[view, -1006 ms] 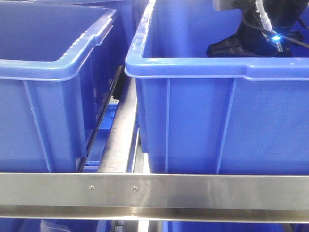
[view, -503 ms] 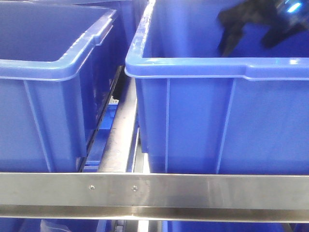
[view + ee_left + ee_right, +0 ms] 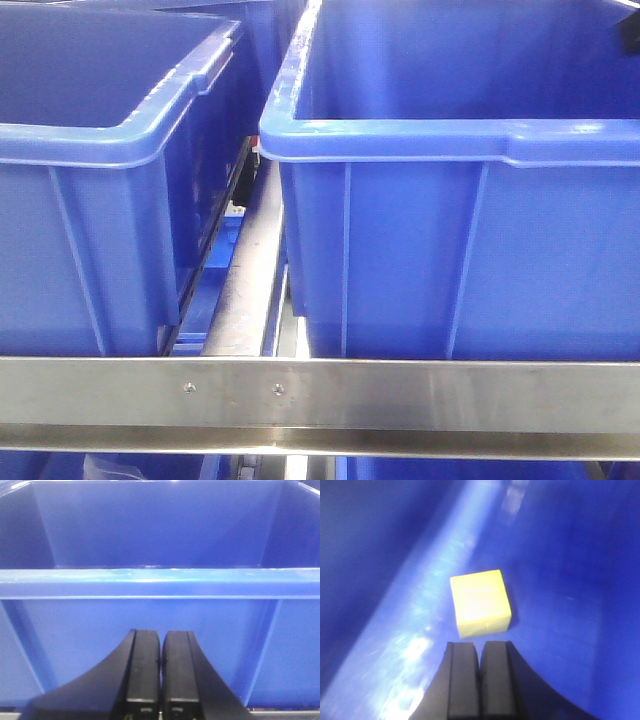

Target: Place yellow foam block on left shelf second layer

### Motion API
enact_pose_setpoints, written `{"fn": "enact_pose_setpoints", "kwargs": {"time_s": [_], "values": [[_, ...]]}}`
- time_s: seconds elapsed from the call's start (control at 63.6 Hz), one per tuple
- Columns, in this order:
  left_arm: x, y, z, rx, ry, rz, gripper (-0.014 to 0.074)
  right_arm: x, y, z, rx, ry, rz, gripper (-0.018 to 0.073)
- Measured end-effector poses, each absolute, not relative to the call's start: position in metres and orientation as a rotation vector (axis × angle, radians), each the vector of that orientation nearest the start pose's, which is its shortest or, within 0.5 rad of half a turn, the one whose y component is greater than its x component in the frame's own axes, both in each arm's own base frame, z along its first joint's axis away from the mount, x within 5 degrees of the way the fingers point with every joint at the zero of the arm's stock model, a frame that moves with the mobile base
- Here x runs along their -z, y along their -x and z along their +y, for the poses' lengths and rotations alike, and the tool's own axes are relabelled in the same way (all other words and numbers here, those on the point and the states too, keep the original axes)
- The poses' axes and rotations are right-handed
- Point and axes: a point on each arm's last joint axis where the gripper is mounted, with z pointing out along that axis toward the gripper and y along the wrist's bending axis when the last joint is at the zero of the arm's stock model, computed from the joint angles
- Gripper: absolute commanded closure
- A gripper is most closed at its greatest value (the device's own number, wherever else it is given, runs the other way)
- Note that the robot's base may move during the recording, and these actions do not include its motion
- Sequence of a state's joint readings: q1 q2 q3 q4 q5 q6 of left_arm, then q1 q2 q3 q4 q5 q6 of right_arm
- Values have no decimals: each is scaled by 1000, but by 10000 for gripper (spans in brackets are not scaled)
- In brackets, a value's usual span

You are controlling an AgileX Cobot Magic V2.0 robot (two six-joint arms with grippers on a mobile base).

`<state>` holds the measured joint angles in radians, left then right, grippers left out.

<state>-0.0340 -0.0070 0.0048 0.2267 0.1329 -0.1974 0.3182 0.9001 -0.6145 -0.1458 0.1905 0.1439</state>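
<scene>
- Right wrist view: the right gripper [image 3: 480,680] has its 2 black fingers pressed together, with nothing between them.
- Just past the fingertips lies the yellow foam block [image 3: 480,603], resting on the blue floor of a bin [image 3: 560,570]. The block is free of the gripper; a narrow strip of blue floor shows between them.
- The block sits slightly turned, one corner toward the upper left, and its top face is plain. A bright glare streak runs along the bin floor on the block's left side. The picture is somewhat blurred.
- Left wrist view: the left gripper [image 3: 160,680] also has its 2 fingers closed against each other and holds nothing.
- It hangs outside a blue bin, in front of that bin's near wall [image 3: 160,625] and below its glossy rim [image 3: 160,577]. The inside of this bin shows only bare blue walls from here.
- Front view: 2 blue bins stand side by side behind a steel rail [image 3: 320,400], the left bin [image 3: 80,230] apart from the right bin [image 3: 450,250] by a gap showing a metal strip [image 3: 245,290].
- Neither the left gripper nor the block shows in this front view; only a small dark part of the right gripper at the top right edge, blurred.
</scene>
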Motion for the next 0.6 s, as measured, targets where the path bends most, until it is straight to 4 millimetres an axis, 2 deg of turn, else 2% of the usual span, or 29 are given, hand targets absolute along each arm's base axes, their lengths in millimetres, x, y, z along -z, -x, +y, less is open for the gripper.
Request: {"fn": "enact_pose_setpoints", "kwargs": {"time_s": [0.33,0.456,0.597], "values": [[-200,-56,1,-19,-26,1611,460,-313,-116,37,-236,245,1690,504],[-200,-56,1,-19,-26,1611,460,-309,-102,32,-241,238,1648,504],[-200,-56,1,-19,-26,1611,460,-296,-91,29,-256,225,1639,504]]}}
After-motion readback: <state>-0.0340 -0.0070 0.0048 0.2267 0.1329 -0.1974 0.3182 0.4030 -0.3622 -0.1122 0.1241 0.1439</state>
